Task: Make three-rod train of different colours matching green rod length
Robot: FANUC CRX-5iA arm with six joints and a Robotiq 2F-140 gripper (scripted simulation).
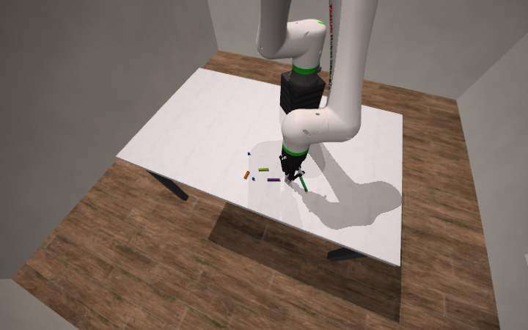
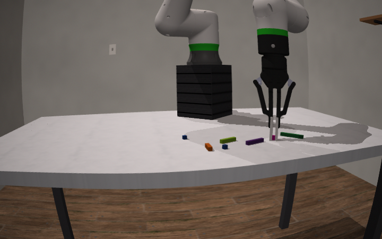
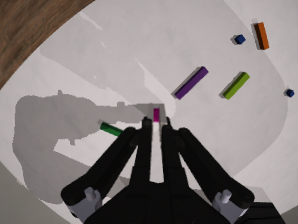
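Observation:
My gripper (image 2: 273, 138) stands upright with its fingertips at the table, shut on the short magenta rod (image 2: 273, 137), which also shows between the fingers in the wrist view (image 3: 156, 113). The green rod (image 2: 292, 135) lies flat just right of the fingers; its end shows in the wrist view (image 3: 111, 129). The purple rod (image 2: 254, 141) lies just left of the gripper, and shows in the wrist view (image 3: 190, 83). Further left lie the lime rod (image 2: 227, 139), the orange rod (image 2: 208, 146) and two small blue rods (image 2: 224, 146) (image 2: 184, 137).
The arm's black base block (image 2: 203, 91) stands at the back of the table. The table's front edge (image 2: 197, 175) runs close to the rods. The rods also show in the top view, near the gripper (image 1: 292, 180).

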